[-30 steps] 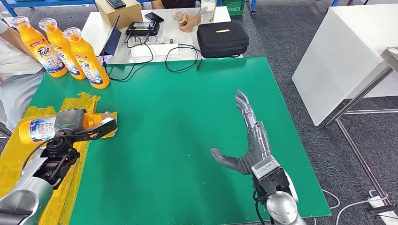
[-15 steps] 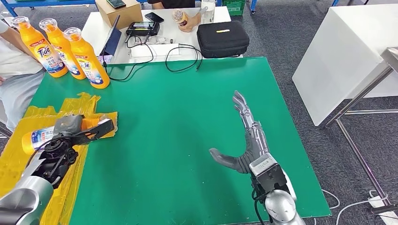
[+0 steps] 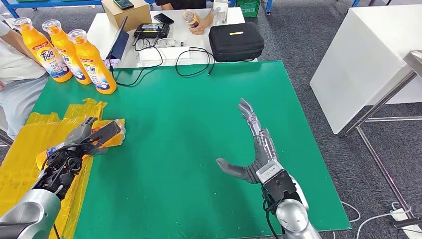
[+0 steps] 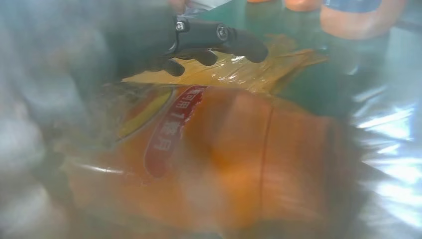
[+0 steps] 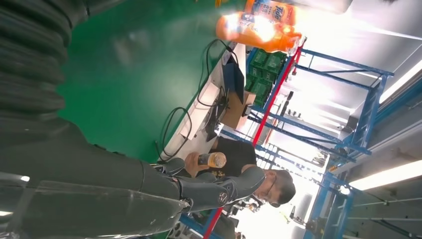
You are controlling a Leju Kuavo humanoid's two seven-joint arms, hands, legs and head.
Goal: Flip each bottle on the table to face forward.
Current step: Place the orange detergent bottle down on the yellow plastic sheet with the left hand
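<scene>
left hand (image 3: pixel 79 139) grips lying orange plastic detergent bottle (image 3: pixel 107 133), probably to turn it | right hand (image 3: pixel 254 149) spread flat, idle

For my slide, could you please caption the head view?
Left hand grips a lying orange bottle on yellow plastic; right hand hovers open over the green table.

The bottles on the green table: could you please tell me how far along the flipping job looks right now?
Three orange bottles stand upright at the table's far left corner with labels showing, so those look done. The left hand grips a fourth bottle lying on the yellow plastic sheet, so that one is in progress. What remains is turning and standing it. The right hand hovers open above the green table, holding nothing.
</scene>
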